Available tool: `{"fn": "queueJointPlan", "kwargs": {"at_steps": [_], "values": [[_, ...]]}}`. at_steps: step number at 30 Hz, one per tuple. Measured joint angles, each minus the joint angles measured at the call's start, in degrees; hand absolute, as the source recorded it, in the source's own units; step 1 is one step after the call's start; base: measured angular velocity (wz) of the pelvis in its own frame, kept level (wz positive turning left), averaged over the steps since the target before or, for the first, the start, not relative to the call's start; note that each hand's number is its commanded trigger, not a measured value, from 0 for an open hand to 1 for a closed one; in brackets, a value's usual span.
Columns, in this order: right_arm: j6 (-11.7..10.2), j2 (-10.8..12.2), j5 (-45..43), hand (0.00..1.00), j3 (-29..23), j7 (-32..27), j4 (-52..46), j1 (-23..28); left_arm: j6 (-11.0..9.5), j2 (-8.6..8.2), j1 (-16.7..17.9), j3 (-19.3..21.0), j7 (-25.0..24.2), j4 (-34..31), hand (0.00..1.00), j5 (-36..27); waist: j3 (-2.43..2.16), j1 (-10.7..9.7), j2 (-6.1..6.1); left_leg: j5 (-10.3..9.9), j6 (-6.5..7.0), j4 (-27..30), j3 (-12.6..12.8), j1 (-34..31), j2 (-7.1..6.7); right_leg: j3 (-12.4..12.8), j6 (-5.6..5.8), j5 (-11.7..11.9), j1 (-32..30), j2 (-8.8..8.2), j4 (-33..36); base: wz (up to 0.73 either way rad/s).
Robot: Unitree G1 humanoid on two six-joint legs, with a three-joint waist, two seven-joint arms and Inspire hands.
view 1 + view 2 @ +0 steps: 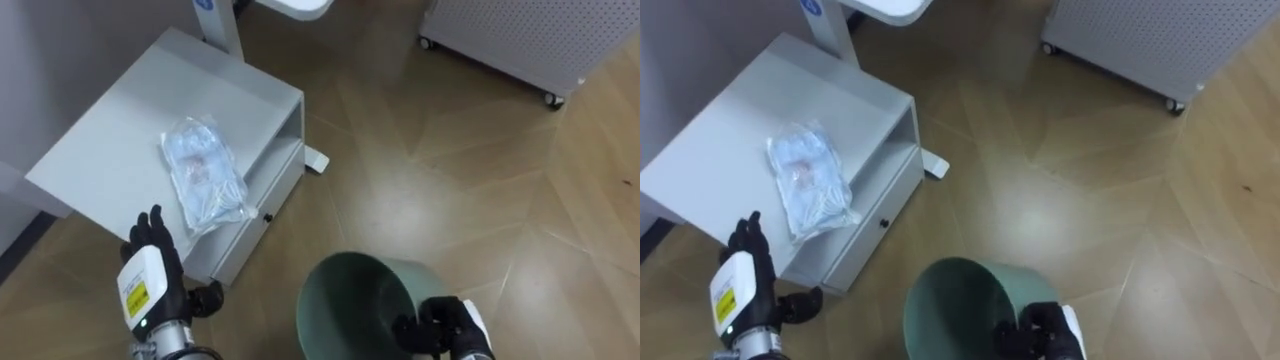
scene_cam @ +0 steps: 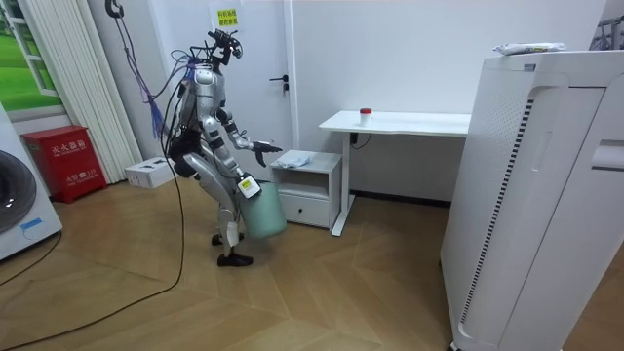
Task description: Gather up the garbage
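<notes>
A crumpled clear plastic bag (image 1: 203,172) (image 1: 808,181) lies on top of a low white cabinet (image 1: 110,130) (image 1: 715,130). My left hand (image 1: 155,262) (image 1: 743,272) hovers open just short of the bag, near the cabinet's front edge. Low in the view, my right hand (image 1: 447,325) (image 1: 1042,330) is shut on the rim of a green waste bin (image 1: 355,300) (image 1: 955,305), whose open mouth faces up. In the room view I stand bent forward before the cabinet (image 2: 307,185), left hand (image 2: 265,148) stretched out over it and the bin (image 2: 261,213) at my knees.
A white desk's leg (image 1: 222,25) and foot (image 1: 316,161) stand right behind the cabinet. A perforated white unit on casters (image 1: 520,40) sits at the far right. Wooden floor (image 1: 430,180) lies open between them. A tall white appliance (image 2: 536,195) fills the room view's right.
</notes>
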Motion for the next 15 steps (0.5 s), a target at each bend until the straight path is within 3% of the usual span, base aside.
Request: {"fn": "queueJointPlan", "kwargs": {"at_steps": [10,15], "values": [[2.1,-0.5,0.7,1.0,1.5,1.6,-3.1,-0.9,1.5,2.43,-3.6,-1.4,2.5,0.1,0.0,1.8,0.28,-1.7,0.43,0.0,-0.24,2.4,-0.2,-6.0,-0.42,-0.2,-0.77,-0.8,-6.5,-1.2,4.2,0.04],[3.1,-0.8,0.8,1.0,1.5,1.7,-4.2,-1.2,1.9,2.49,-4.2,-1.4,3.9,0.1,0.0,1.9,0.57,-1.8,0.9,-0.3,-0.34,3.5,-0.1,-6.3,-0.51,-0.3,-1.28,-1.6,-7.0,-1.78,5.6,0.04]]}}
